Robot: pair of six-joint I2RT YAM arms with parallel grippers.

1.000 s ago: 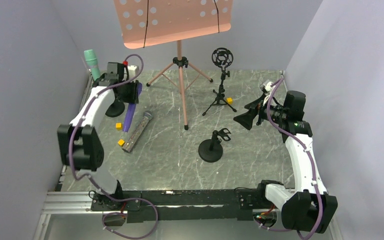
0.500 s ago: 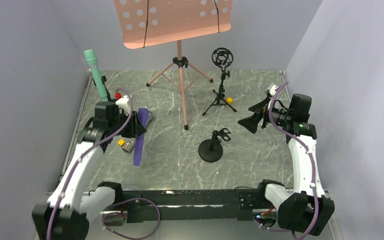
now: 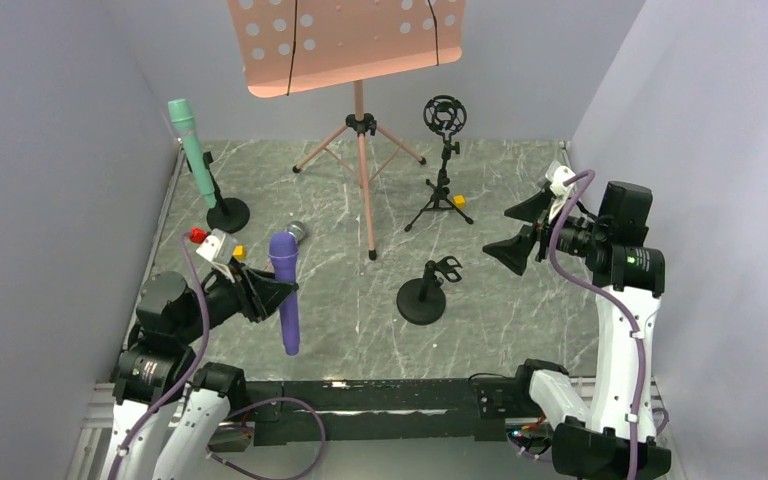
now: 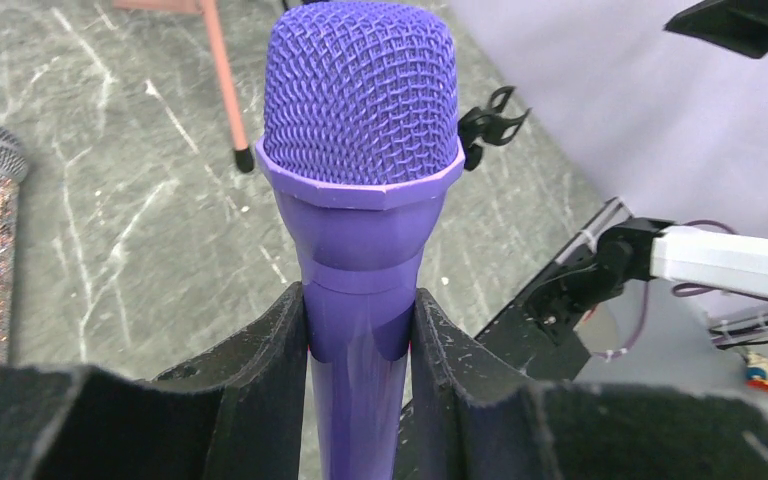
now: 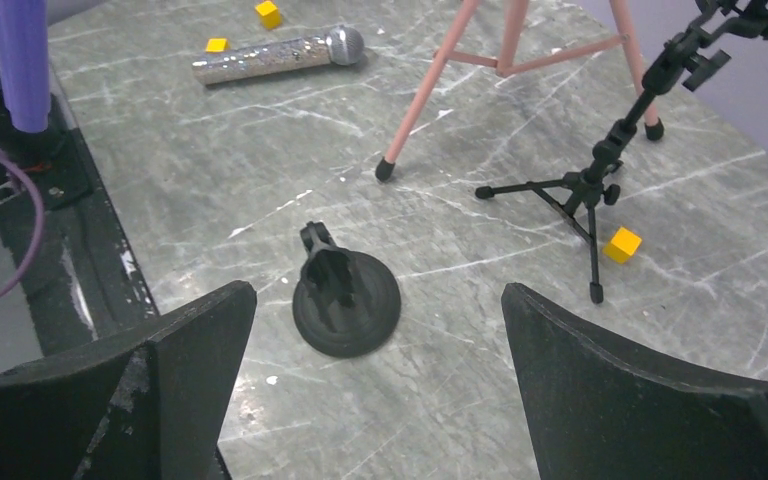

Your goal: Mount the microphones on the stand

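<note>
My left gripper [image 3: 268, 296] is shut on the purple microphone [image 3: 284, 290], held upright above the near left of the table. In the left wrist view its fingers [image 4: 270, 345] clamp the purple microphone [image 4: 360, 150] just below its mesh head. The mint green microphone [image 3: 191, 150] stands tilted in a round-base stand [image 3: 228, 214] at the back left. The glittery silver microphone [image 5: 278, 56] lies flat on the table, mostly hidden behind the purple one from above. A bare round-base stand [image 3: 422, 298] with a clip sits mid-table. My right gripper [image 3: 522, 228] hangs open above the stand's right; its jaws frame the stand [image 5: 348, 300].
A pink music stand [image 3: 360, 120] on tripod legs rises at the back centre. Beside it is a black tripod stand [image 3: 442, 190] carrying a ring shock mount [image 3: 445, 114]. Small yellow cubes [image 3: 459, 201] [image 3: 239, 251] lie on the marble table [image 3: 360, 320]. Grey walls close in on both sides.
My left arm has pulled back from the far left toward the near edge, lifting the purple microphone off the table and turning it upright. The right arm has drawn slightly back and right.
</note>
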